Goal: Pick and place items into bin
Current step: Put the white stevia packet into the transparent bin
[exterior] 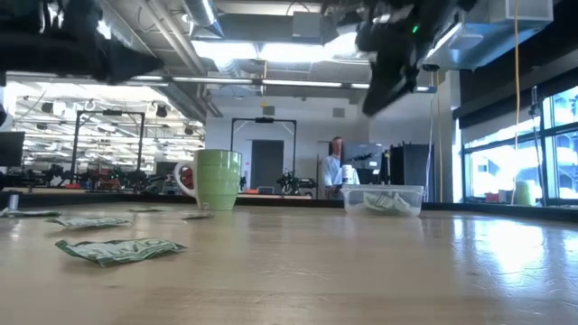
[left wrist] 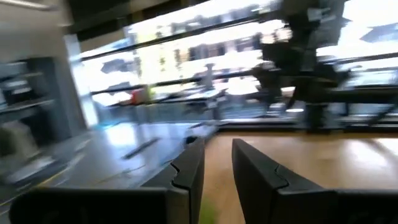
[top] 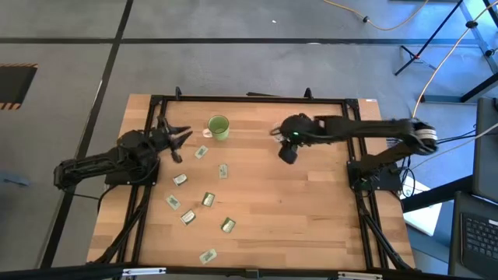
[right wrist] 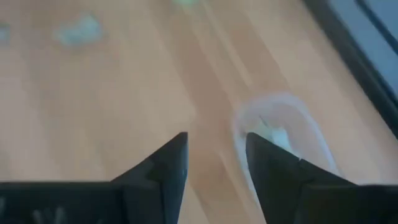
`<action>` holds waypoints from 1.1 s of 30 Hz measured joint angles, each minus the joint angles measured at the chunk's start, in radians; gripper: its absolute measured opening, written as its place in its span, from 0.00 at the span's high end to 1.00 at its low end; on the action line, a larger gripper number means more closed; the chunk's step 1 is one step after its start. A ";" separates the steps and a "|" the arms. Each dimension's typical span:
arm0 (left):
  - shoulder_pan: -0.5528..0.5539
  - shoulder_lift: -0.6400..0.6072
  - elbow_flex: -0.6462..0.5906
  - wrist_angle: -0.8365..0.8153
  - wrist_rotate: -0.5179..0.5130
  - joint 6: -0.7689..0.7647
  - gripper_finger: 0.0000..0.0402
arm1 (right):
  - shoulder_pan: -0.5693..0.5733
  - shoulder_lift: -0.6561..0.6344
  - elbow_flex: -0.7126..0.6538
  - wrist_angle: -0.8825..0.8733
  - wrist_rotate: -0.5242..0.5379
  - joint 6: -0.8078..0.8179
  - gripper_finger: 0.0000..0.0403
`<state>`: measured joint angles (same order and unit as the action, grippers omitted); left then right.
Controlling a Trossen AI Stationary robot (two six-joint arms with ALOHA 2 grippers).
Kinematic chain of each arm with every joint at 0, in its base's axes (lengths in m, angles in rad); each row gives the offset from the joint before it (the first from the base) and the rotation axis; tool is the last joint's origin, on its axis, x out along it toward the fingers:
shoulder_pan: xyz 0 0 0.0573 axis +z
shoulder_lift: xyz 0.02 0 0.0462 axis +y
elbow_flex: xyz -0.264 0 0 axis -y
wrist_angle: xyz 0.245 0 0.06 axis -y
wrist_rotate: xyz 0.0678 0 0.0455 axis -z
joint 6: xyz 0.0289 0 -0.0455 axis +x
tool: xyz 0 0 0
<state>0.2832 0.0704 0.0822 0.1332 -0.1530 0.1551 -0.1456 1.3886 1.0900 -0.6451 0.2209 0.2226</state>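
Right tool point(right wrist: 214, 165) hangs over the small clear plastic tub point(right wrist: 283, 146), fingers parted and empty, some pale green packets point(exterior: 390, 202) inside. More scattered on the wooden worktop point(top: 311, 210). Left tool point(top: 180, 140), part-open, holds nothing.

A: Can you see the bin point(top: 278, 132) from overhead?
B: Barely; the right arm point(top: 350, 128) covers most of it. In the right wrist view the bin point(right wrist: 283, 140) is a blur, cut by the right tool's point(right wrist: 214, 155) finger, with something pale inside that I can't identify.
A: And the left tool point(left wrist: 217, 165)?
B: Sharp in its own view. Beside the mug point(exterior: 217, 179), the far packets point(exterior: 90, 221) are too small to read.
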 joint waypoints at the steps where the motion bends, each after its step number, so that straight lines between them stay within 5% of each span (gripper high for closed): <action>1: 0.000 0.012 0.017 -0.002 0.053 -0.011 0.80 | 0.017 -0.036 -0.028 0.053 -0.010 -0.001 0.59; 5: 0.000 0.137 0.106 -0.054 0.182 -0.033 0.78 | 0.064 -0.140 -0.131 0.206 -0.066 0.013 0.59; 11: -0.023 0.487 0.280 -0.297 0.258 0.003 0.73 | 0.086 -0.210 -0.259 0.310 -0.066 0.021 0.59; 20: -0.171 0.965 0.448 -0.358 0.233 0.045 0.75 | 0.086 -0.211 -0.313 0.312 -0.065 0.058 0.59; 33: -0.316 1.363 0.583 -0.309 0.124 0.032 0.73 | 0.086 -0.212 -0.313 0.319 -0.065 0.053 0.59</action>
<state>-0.0331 1.4336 0.6649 -0.1758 -0.0287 0.1870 -0.0601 1.1770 0.7769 -0.3265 0.1561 0.2760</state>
